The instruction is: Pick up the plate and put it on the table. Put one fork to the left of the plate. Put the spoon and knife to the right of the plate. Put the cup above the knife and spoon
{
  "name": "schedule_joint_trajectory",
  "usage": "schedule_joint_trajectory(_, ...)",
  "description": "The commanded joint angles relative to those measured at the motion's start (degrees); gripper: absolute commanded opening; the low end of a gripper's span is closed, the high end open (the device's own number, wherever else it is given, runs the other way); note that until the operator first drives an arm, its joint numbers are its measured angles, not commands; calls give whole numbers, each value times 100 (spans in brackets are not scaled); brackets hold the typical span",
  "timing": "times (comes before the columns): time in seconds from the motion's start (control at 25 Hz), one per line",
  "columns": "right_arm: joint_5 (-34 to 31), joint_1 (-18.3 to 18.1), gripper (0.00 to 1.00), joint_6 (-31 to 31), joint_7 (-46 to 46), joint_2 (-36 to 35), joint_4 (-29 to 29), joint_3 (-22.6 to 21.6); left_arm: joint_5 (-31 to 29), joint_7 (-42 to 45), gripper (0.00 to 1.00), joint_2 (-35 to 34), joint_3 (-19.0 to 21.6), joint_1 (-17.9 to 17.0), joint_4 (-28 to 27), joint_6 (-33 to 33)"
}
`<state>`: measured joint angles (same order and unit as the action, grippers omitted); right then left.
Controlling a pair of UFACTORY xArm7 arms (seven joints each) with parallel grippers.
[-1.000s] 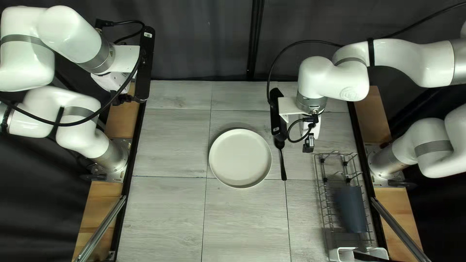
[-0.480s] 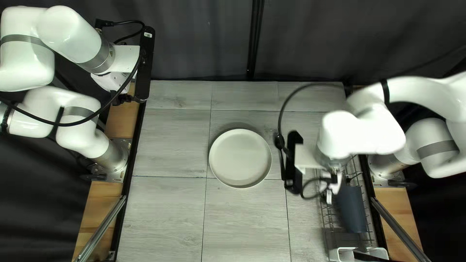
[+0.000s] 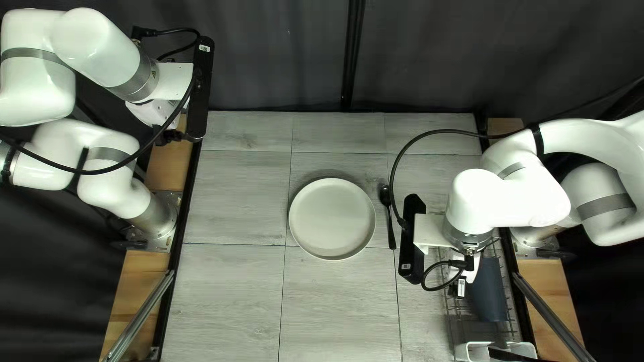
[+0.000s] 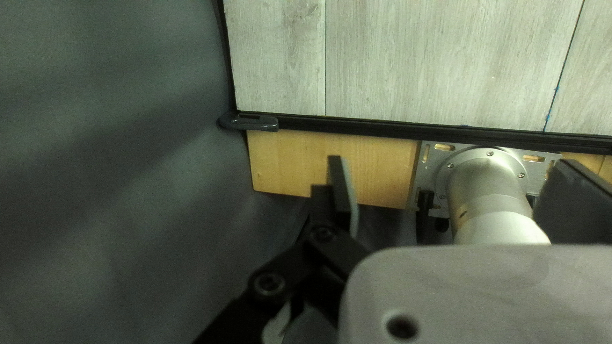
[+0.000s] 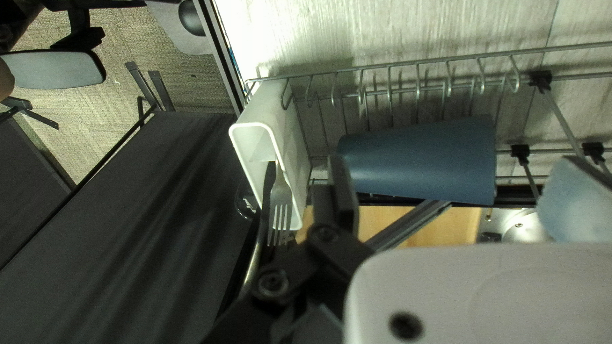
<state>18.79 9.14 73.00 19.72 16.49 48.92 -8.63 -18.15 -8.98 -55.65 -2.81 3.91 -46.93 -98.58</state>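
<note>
Well, one plate (image 3: pixel 332 218) and one spoon (image 3: pixel 391 231) on the table, one cup (image 3: pixel 486 288) in the rack

Nearest, at the lower right of the top left view, one white holder (image 3: pixel 473 352) sits at the end of one wire rack (image 3: pixel 451 288). The right wrist view shows one fork (image 5: pixel 279 213) in it, tines poking out, and at least one other long utensil (image 5: pixel 263 220) beside that, kind unclear.

Next comes the one blue-grey cup, lying on its side in the rack. Two arms, two grippers: my right gripper (image 3: pixel 467 273) hangs over the rack, its two fingers spread wide, gripping nothing, with the cup ahead of them.

Farther up, the one pale plate lies near the middle of the table. The one black spoon is just beside it on the right, apart from it, handle toward the near edge.

Farthest, at the upper left, my left gripper (image 3: pixel 151 112) has its two fingers wide apart and holds nothing. One dark curtain (image 3: pixel 282 53) hangs behind the far edge.
</note>
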Motion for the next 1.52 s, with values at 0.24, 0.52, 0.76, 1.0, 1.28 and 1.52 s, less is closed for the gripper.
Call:
schedule_joint_trajectory(0.24,686,462,100,-489,1445,257,-401,-738,0,0,100,0,0,0,0,0)
schedule_joint_trajectory(0.52,675,447,100,-371,2012,215,-277,-865,0,0,100,0,0,0,0,0)
schedule_joint_trajectory(0.76,745,542,100,-590,1865,145,-367,-951,0,0,100,0,0,0,0,0)
schedule_joint_trajectory(1.0,893,711,100,-784,2315,88,-365,-1249,0,0,100,0,0,0,0,0)
schedule_joint_trajectory(1.28,997,809,100,-791,2875,340,-588,-1449,0,0,100,0,0,0,0,0)
schedule_joint_trajectory(1.52,1082,878,100,-935,3082,455,-764,-1570,0,0,100,0,0,0,0,0)
